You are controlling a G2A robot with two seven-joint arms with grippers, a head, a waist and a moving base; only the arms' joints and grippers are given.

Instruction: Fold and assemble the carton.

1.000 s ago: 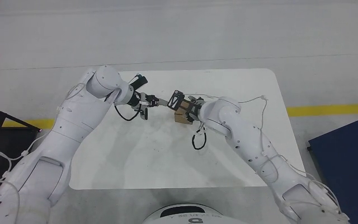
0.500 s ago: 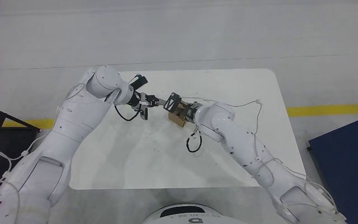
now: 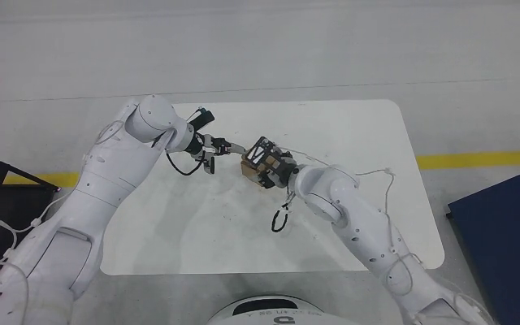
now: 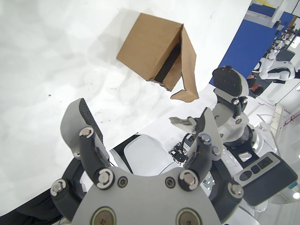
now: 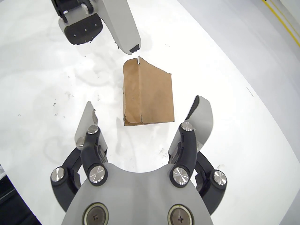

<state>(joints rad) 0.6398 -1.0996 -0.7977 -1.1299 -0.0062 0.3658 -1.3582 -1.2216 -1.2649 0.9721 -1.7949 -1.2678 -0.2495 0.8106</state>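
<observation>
The carton (image 4: 150,47) lies on the white surface (image 3: 357,138), near its middle and between the two arms. One end flap stands ajar over a dark gap. The right claw (image 5: 144,105) hangs at the carton's flap end, spread wide with a finger to each side; whether they touch the cardboard cannot be told. The left claw (image 4: 143,111) is near the flap end, also spread and holding nothing, with one fingertip just beside the carton's corner.
</observation>
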